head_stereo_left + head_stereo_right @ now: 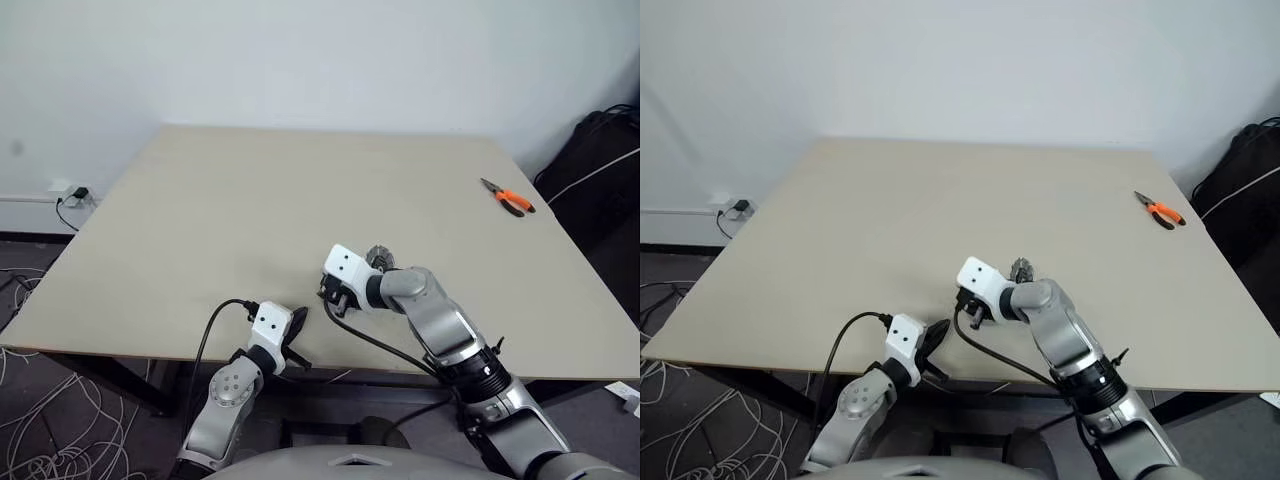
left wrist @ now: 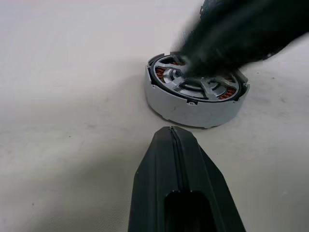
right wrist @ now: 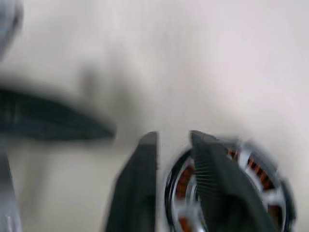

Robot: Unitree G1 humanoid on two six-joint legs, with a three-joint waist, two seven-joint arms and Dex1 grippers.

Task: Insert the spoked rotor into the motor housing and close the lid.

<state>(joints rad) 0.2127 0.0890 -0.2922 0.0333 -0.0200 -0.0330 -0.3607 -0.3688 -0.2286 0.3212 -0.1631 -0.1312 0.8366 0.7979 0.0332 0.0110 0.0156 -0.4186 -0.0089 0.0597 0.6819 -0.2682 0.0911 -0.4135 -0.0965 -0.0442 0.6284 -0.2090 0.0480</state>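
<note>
In the left wrist view the motor housing sits on the table, grey outside with copper coils inside. The spoked rotor lies in it, silver spokes showing. My right gripper hovers over the housing's rim, blurred, open, with nothing between its fingers. My left gripper is shut and empty, a short way in front of the housing near the table's front edge. A grey metal piece that looks like the lid peeks out behind my right wrist, mostly hidden. In the eye views my right hand covers the housing.
Orange-handled pliers lie at the far right of the beige table. A black bag stands beyond the right edge. Cables are on the floor and a power socket is on the wall to the left.
</note>
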